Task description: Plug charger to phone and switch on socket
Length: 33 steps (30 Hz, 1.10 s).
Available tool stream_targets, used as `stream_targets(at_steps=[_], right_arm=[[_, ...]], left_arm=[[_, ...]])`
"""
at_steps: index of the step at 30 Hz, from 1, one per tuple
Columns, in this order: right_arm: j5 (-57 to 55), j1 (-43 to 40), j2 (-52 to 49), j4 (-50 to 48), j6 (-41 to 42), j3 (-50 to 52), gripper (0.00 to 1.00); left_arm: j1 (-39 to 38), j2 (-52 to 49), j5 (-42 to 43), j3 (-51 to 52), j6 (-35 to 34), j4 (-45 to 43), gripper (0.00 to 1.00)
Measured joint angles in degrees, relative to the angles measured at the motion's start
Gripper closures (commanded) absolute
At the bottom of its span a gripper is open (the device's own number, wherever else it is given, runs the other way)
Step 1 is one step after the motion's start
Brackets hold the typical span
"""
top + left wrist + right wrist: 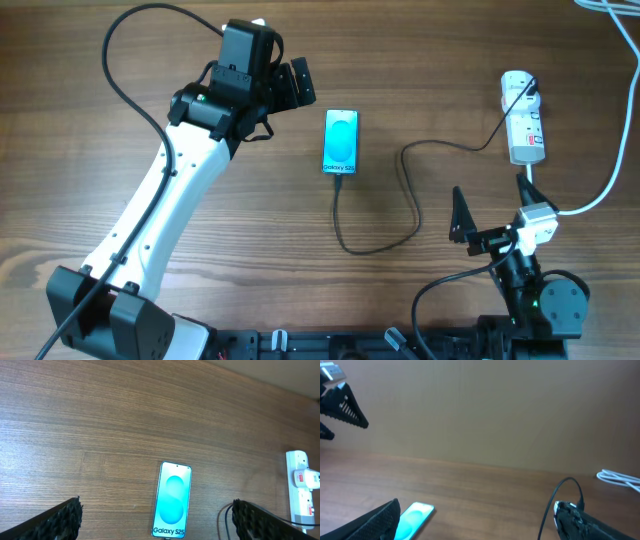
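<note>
The phone (pixel 340 141) lies flat mid-table, its cyan screen up. It also shows in the left wrist view (pixel 172 500) and the right wrist view (pixel 415 517). The charger's thin black cable (pixel 405 190) runs from the phone's lower edge, loops toward me, then goes to a plug in the white socket (pixel 523 120) at the far right. The socket also shows in the left wrist view (pixel 300 487). My left gripper (pixel 290 75) is open and empty above the table left of the phone (pixel 156 512). My right gripper (pixel 492 205) is open and empty below the socket (pixel 475 522).
A thick white cord (pixel 610 170) curves from the socket along the right edge and also shows in the right wrist view (pixel 620 479). My left arm (pixel 160 200) crosses the left half of the table. The right arm's base (pixel 540 295) sits at the front right.
</note>
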<state>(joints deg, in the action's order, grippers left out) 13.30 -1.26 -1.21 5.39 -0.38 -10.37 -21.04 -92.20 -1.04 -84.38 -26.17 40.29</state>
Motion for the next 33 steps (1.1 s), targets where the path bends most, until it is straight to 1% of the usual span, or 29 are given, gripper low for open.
stream_targets(at_steps=[6,9,14,19,25,33], right_arm=[[-0.24,0.0,0.11,-4.74,0.17,3.02,0.0],[-1.57,0.0,0.11,-5.92,1.99,4.63,0.0],[-3.69,0.0,0.17,-12.09,5.01,8.68,0.0],[-4.59,0.0,0.22,-11.3,5.33,9.92,0.0],[-4.87,0.0,0.22,-6.36,5.18,9.92,0.0],[-5.03,0.0,0.22,-5.62,1.86,9.99,0.0]], left_arm=[[0.0,0.0,0.0,0.0,-0.02,0.0,0.0],[0.0,0.0,0.0,0.0,0.0,0.0,0.0],[0.0,0.0,0.0,-0.02,0.0,0.0,0.0],[0.0,0.0,-0.02,-0.02,-0.02,0.0,0.0],[0.0,0.0,0.0,0.0,0.0,0.0,0.0],[0.0,0.0,0.0,0.0,0.0,0.0,0.0]])
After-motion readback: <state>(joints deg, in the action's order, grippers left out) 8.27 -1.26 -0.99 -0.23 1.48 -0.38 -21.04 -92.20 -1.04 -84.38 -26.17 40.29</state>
